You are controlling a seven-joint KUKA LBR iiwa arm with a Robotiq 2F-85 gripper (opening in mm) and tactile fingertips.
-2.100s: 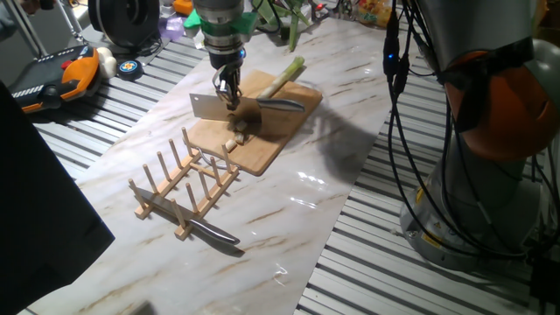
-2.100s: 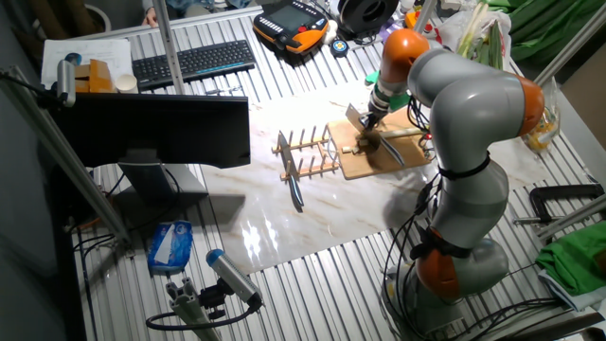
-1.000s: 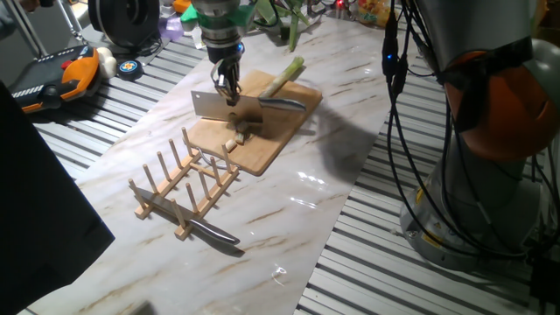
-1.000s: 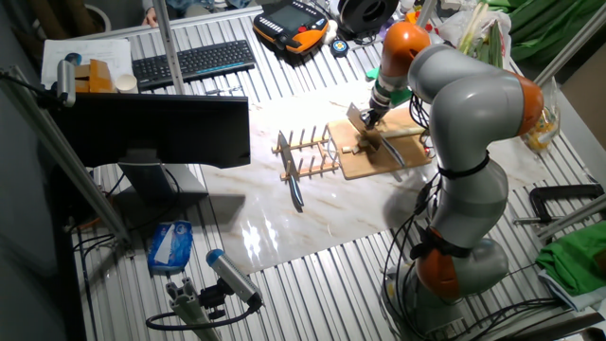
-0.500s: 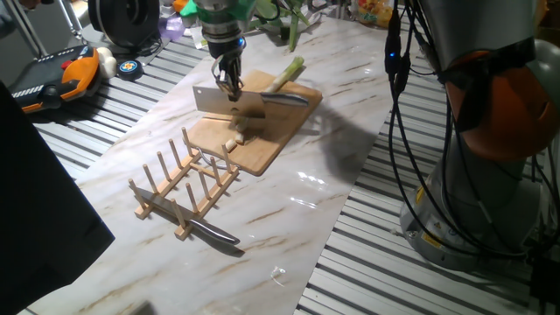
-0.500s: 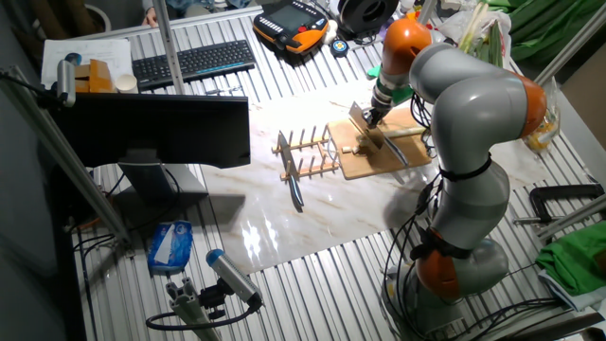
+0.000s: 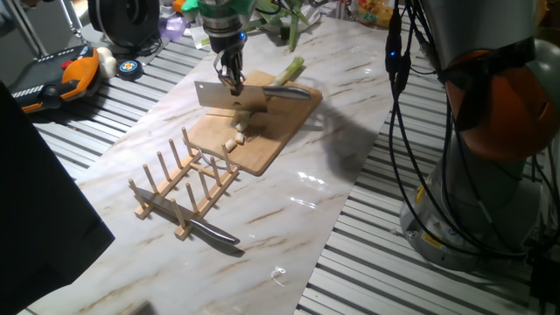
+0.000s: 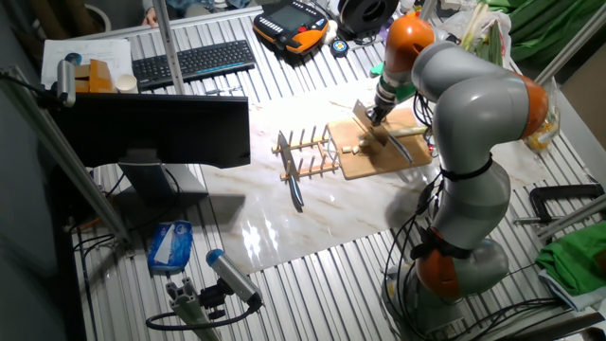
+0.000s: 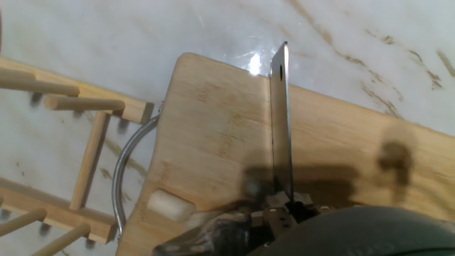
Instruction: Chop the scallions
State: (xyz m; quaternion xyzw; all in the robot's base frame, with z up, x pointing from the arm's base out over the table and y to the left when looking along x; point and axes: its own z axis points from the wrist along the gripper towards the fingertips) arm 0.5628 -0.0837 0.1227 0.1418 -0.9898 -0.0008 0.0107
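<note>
One knife (image 7: 210, 234) lies nearest on the rack (image 7: 185, 184); beyond, cut chunks (image 7: 233, 141) and the scallion (image 7: 282, 75) sit on the board (image 7: 262, 140). The hand (image 7: 232, 83) grips a cleaver (image 7: 229, 97) above them. The stalk looks light, soft and prone to rolling.

Table (image 7: 289, 188) white marble with tan-brown veins, flanked by grey ribbed metal. Cutting board (image 7: 271, 131) light bamboo tan. Cleaver (image 7: 229, 97) blade silver-grey, shiny. Scallion stalk (image 7: 287, 71) creamy white grading to pale green; cut chunks (image 7: 233, 141) whitish. Peg rack (image 7: 184, 188) pale wood. Second knife (image 7: 214, 234) by the rack dark grey-silver. Arm (image 8: 473, 104) grey with orange joints. Pendant (image 7: 57, 77) orange and black.
</note>
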